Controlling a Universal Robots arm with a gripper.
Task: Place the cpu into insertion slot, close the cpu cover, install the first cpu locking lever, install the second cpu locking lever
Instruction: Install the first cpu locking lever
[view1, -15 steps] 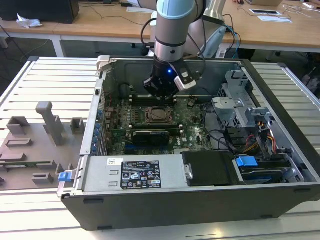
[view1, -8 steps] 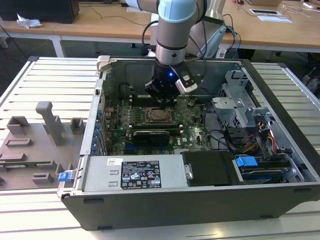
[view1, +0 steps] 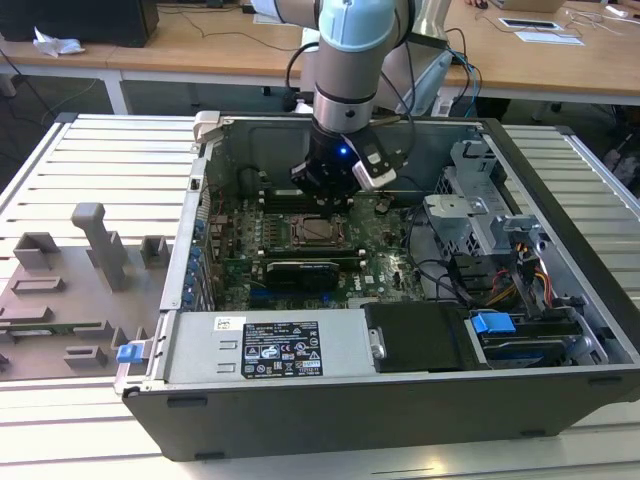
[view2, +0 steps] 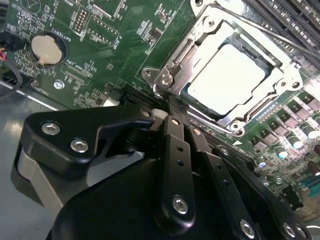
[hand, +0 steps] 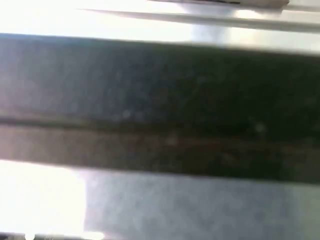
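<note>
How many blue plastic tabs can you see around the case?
2: one blue tab at the case's front corner toward the exterior view's left, one blue tab on the drive bay toward its right. Others may be hidden.

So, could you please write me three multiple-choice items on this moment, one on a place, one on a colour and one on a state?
1. Where does the chip lie?
A. in the square socket on the green board
B. on the grey tray beside the case
C. between the gripper's fingers

2. What colour is the board around the socket?
A. blue
B. green
C. red

3. How does the metal cover stand?
A. raised upright
B. taken off and laid on the table
C. folded down flat around the chip

Answers: 1 A, the second wrist view shows the silvery chip seated in the socket frame. 2 B, the board is green in the exterior and second wrist views. 3 C, the frame lies flat, its opening ringing the chip, with the gripper close to one corner of it.
</note>
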